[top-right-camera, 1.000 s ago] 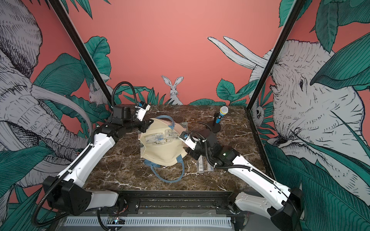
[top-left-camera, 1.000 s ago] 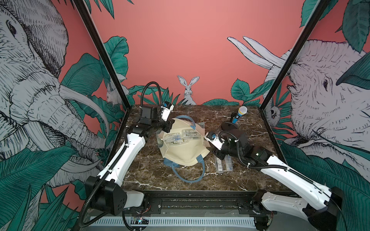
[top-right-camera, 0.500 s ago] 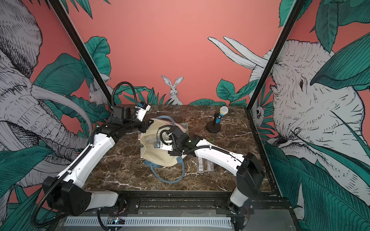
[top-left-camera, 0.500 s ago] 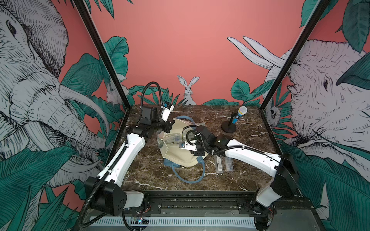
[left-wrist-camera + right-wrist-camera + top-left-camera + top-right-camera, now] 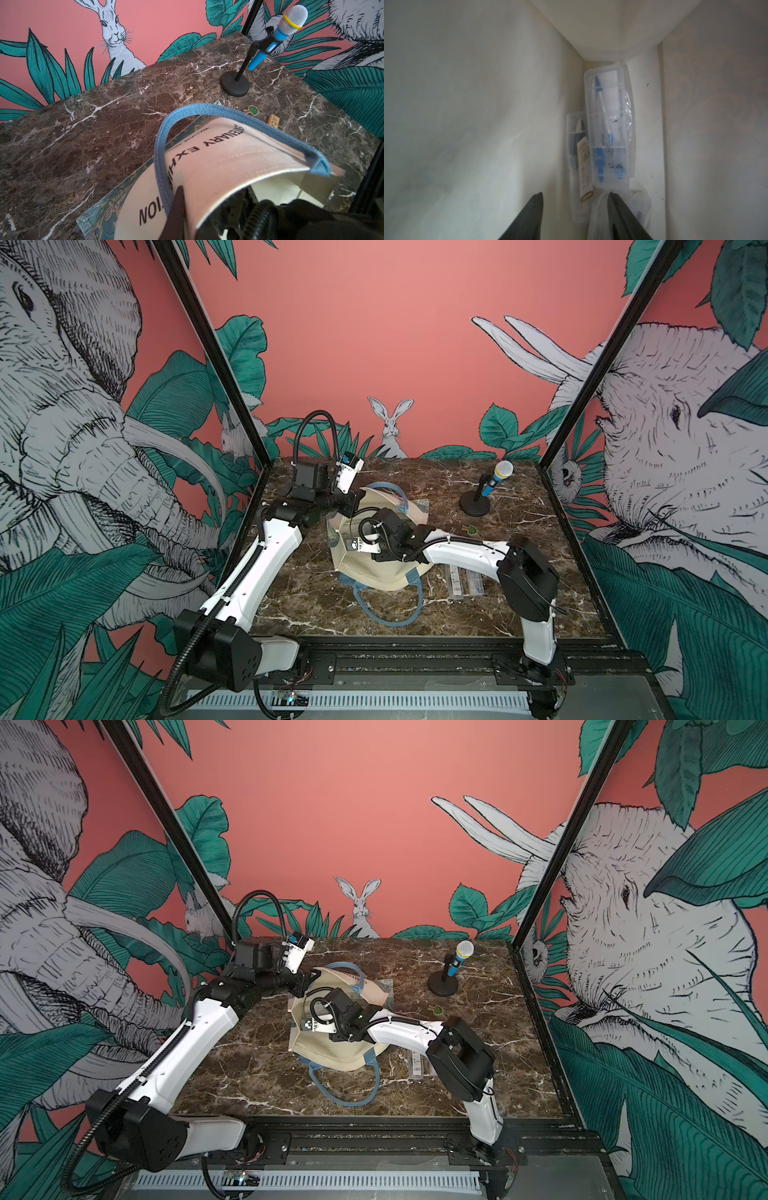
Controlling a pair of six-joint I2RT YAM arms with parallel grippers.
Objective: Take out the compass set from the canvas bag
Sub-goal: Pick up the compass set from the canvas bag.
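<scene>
The canvas bag (image 5: 374,578) sits slumped on the marble surface (image 5: 299,593) with its mouth held open. The left hand (image 5: 349,506) is clenched on the bag's upper rim, right beside a blue strap handle (image 5: 164,145). One dark finger (image 5: 176,205) presses on the outside of the cloth over the black lettering, and its partner is hidden under the rim.

The right hand (image 5: 574,199) is inside the bag, released, its two fingers apart and closed on nothing. Straight ahead of those fingertips, deep in a corner of the bag, lies the compass set (image 5: 609,128): a clear plastic case with a blue compass inside. A second clear case (image 5: 579,166), holding a dark pen and a paper label, lies against it and nearer the hand. Its end shows between the open fingertips; whether they touch it I cannot tell.

Well beyond the left hand, a microphone (image 5: 291,16) stands on the surface.
</scene>
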